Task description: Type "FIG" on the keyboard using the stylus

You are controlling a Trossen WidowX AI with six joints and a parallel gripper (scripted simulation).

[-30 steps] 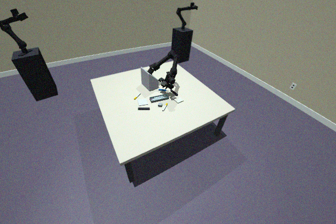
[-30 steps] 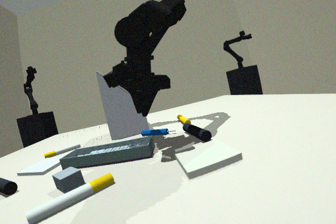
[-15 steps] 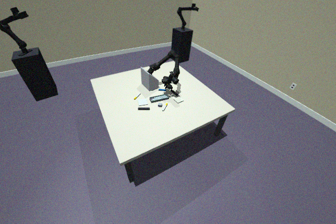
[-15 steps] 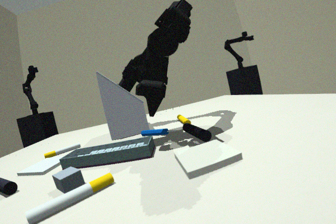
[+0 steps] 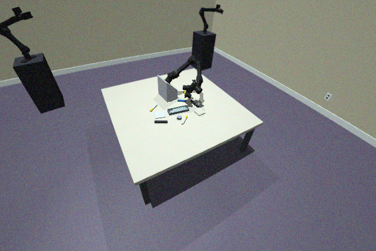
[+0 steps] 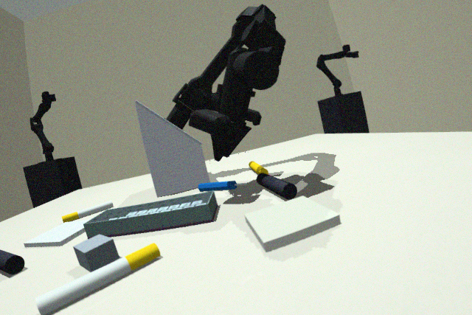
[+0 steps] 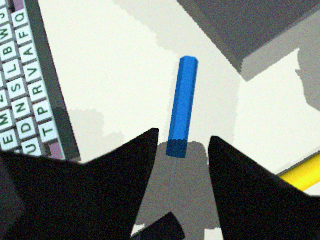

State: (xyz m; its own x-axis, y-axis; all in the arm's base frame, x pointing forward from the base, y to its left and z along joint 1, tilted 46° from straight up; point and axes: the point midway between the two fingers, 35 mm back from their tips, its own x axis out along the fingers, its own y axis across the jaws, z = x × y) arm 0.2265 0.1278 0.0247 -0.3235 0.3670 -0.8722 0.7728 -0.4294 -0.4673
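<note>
The blue stylus [image 5: 181,100] [image 6: 217,186] [image 7: 186,100] lies on the desk beside the keyboard, its thin tip faintly visible toward the bottom of the wrist view. My gripper [image 5: 188,95] [image 6: 223,157] [image 7: 183,138] is part open and empty above the desk. In the wrist view the stylus's lower end shows between the two fingertips, with the fingers on either side and the stylus nearly in line with them. The keyboard [image 5: 178,110] [image 6: 152,217] [image 7: 49,80] lies to the left in the wrist view, only partly in frame; F shows there, while I and G are out of frame.
A grey upright panel [image 5: 167,90] [image 6: 171,162] stands behind the stylus. A yellow stick [image 6: 258,167] [image 7: 302,175] and a black cylinder [image 6: 276,185] lie near it. A white slab [image 5: 200,111] [image 6: 291,221], grey cube [image 5: 179,117] [image 6: 96,252] and yellow-ended white marker [image 6: 95,281] lie around the keyboard.
</note>
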